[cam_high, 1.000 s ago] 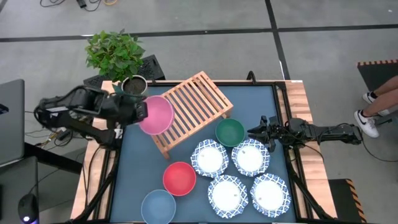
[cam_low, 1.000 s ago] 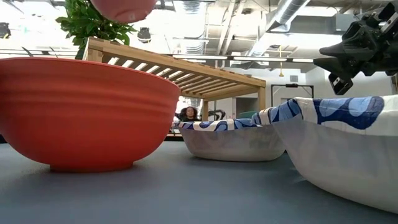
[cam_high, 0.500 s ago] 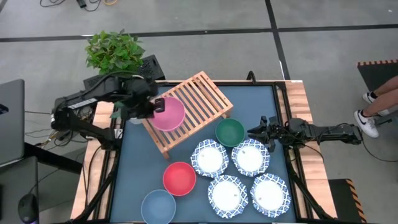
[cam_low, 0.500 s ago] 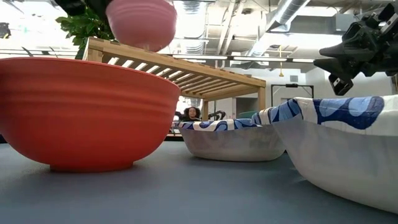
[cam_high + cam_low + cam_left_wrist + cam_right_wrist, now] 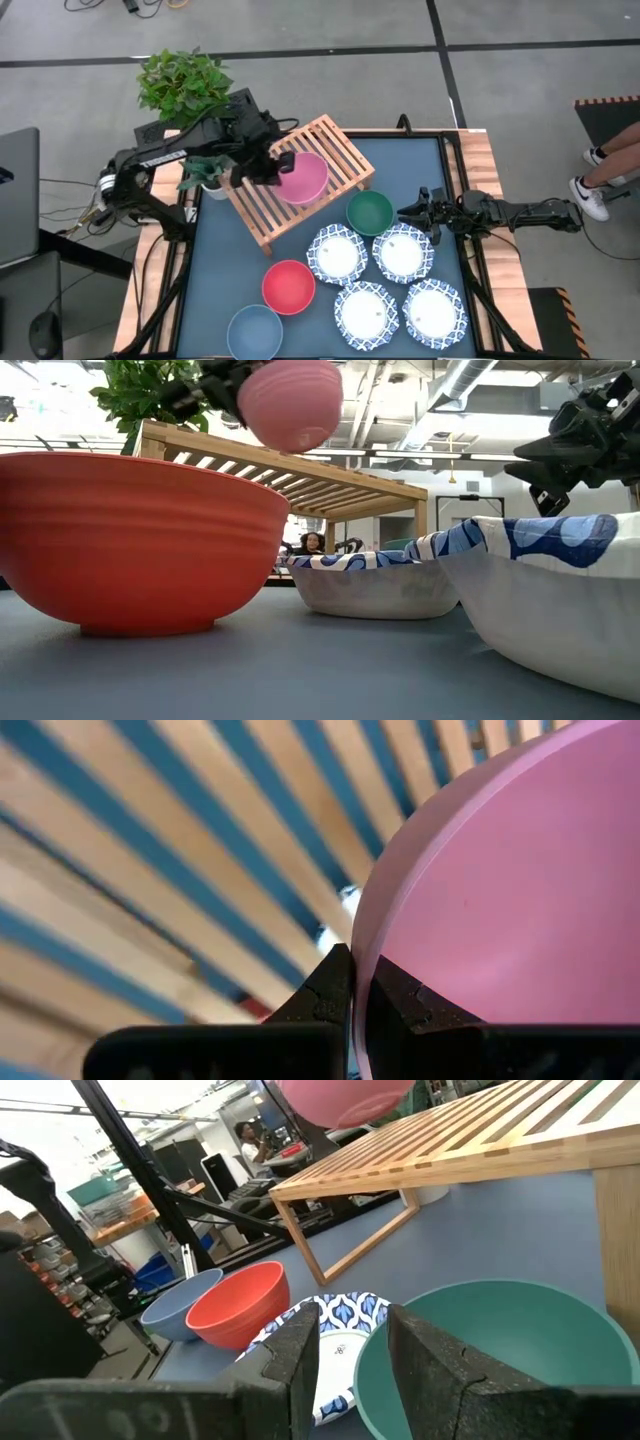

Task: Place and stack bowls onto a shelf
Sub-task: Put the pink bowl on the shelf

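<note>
My left gripper (image 5: 279, 166) is shut on the pink bowl (image 5: 305, 178) over the slatted wooden shelf (image 5: 334, 141). The low view shows that bowl (image 5: 290, 405) above the shelf's top (image 5: 340, 478). On the table rest the dark green bowl (image 5: 369, 212), red bowl (image 5: 288, 286) and grey-blue bowl (image 5: 254, 331). Beside them sit several white dishes with blue rims, one being this dish (image 5: 338, 254). My right gripper (image 5: 412, 214) waits open at the table's right side, just right of the green bowl (image 5: 500, 1350). My left gripper pinches the pink bowl's rim (image 5: 364, 938) on the side toward the table's left, one finger (image 5: 333, 985) outside the wall and one finger (image 5: 402, 1000) inside. It comes from the table's left. The bowl is lifted clear over the slats, mouth up and slightly tilted.
A potted plant (image 5: 186, 86) stands at the far left corner behind the left arm. The shelf sits turned at an angle on the blue tabletop (image 5: 410, 160). A laptop (image 5: 18, 190) lies left of the table. A person's legs (image 5: 605, 170) show at far right.
My left gripper has carried the pink bowl toward the table's right, from beside the shelf's left end to over the slats. In the low view the bowl has also come down a little. The right arm has kept still.
</note>
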Tool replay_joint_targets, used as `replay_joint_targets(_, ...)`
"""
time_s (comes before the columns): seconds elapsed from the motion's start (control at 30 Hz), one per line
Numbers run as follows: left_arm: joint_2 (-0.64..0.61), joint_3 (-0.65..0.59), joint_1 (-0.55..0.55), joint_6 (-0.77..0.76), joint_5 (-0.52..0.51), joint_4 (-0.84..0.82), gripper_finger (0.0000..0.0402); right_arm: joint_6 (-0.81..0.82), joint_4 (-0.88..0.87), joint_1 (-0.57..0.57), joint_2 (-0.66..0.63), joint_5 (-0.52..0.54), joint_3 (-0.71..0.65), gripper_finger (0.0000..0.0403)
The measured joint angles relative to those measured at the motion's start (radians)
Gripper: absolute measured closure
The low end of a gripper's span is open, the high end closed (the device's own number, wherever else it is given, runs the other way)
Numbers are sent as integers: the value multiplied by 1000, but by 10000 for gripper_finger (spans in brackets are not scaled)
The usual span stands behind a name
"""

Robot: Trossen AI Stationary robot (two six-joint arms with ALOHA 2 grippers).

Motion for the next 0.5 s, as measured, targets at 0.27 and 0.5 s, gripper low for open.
replay_joint_targets(0.27,49,0,73,87,-5,89,401,0,0,0,0,0,0,259)
replay_joint_targets(0.5,49,0,131,159,-46,112,401,0,0,0,0,0,0,259)
